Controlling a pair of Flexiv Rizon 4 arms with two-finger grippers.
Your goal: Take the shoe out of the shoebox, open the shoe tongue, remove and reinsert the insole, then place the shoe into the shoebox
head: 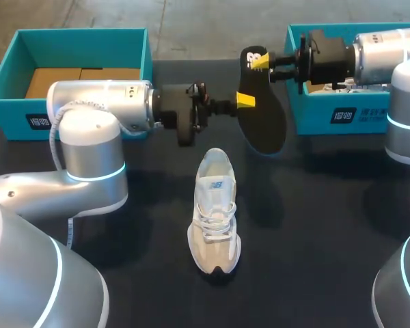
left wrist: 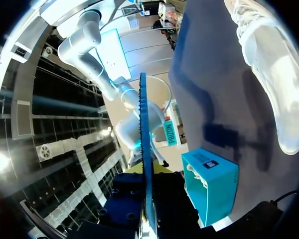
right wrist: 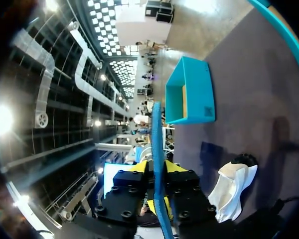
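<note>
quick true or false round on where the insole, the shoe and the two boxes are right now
1. The insole is held above the table by the left gripper and the right gripper. True.
2. The shoe sits in the left shoebox. False: it lies on the table, in front of both boxes.
3. The right gripper is open and empty. False: its fingers are shut on the insole.
4. The right shoebox is teal, like the left shoebox. True.
5. The shoe lies on its side. False: it rests sole down, laces facing up.
</note>
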